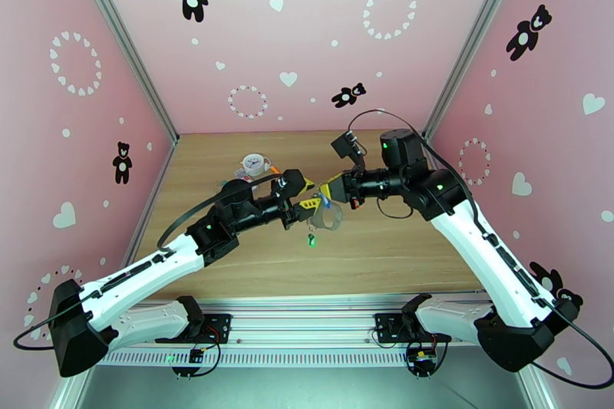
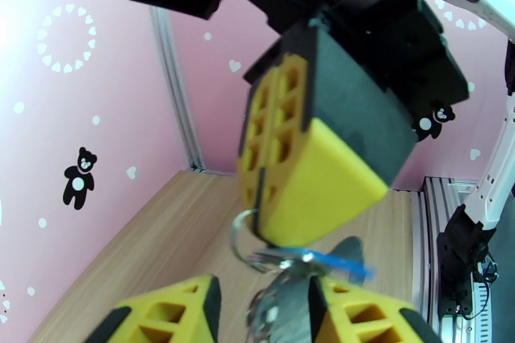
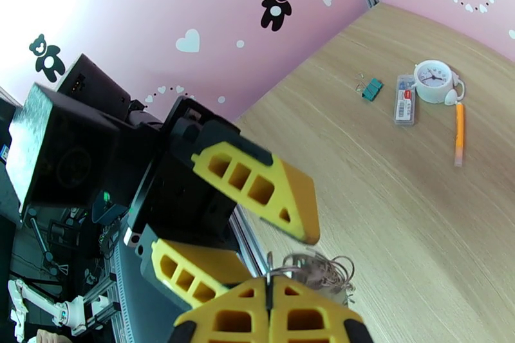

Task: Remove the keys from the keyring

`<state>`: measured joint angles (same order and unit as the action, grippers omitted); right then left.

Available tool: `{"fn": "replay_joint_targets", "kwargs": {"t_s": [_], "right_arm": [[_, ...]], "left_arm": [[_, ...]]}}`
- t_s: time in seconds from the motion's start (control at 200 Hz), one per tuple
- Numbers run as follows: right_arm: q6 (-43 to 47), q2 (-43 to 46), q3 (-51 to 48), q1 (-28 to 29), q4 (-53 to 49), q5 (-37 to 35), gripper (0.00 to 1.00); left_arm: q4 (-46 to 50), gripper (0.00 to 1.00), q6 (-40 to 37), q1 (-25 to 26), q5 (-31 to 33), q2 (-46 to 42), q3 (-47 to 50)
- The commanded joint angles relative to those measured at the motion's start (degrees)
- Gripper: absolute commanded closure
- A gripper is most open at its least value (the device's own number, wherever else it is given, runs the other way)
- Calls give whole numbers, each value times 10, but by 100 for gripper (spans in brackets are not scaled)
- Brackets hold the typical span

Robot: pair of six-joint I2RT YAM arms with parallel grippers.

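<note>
**Keyring pinched in mid-air by the right gripper**

Clock [image 1: 253,165], white and round, sits on the left part of the wooden table [image 1: 399,249]. An orange pen [image 3: 459,135] lies just beside it, with a clear flat box [image 3: 403,98] bearing a red-and-white label next along. A teal binder clip [image 3: 371,88] lies near that. All four are well apart from the grippers.

Toward the middle, the left gripper [image 1: 309,196] reaches in from the left. Its yellow fingers stand apart. From its own wrist camera a dark, silvery piece sits in the gap against one finger, with bare wood showing beside the other, so the jaws are parted and not clamped.

The green-tagged key [image 1: 311,240] shows just below the spot where the two grippers meet. Whether it hangs or lies on the wood cannot be told.

The keyring [image 3: 315,269], a bundle of thin wire loops, is held by the right gripper alone. A blue tag [image 2: 341,265], blurred, juts sideways just under the tips that hold it.

The right gripper [image 1: 332,189] comes in from the right. Its pads are pressed flat together, and one wire loop of the keyring runs into the seam between them.
</note>
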<state>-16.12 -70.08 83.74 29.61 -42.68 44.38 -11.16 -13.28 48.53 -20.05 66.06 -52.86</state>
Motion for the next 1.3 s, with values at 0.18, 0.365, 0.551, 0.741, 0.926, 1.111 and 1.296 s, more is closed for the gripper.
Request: {"fn": "replay_joint_targets", "kwargs": {"t_s": [0.18,0.365,0.551,0.741,0.926,1.111,1.296], "right_arm": [[-9,19,0,0,23,-3,100],[-1,26,1,-2,17,-12,100],[2,23,0,-3,15,-8,100],[4,24,-1,-3,15,-4,100],[1,26,-3,-3,23,-2,100],[-6,18,-6,-3,33,3,100],[-6,18,-7,-3,34,-6,100]], "left_arm": [[-11,60,-1,2,17,17,-21],[3,62,-11,2,17,2,-16],[3,65,-17,2,27,-15,-6],[8,69,-24,2,35,-14,-9],[9,72,-22,1,42,-5,-19],[-11,73,-1,2,44,10,-33],[26,80,-6,2,35,28,-55]]}}
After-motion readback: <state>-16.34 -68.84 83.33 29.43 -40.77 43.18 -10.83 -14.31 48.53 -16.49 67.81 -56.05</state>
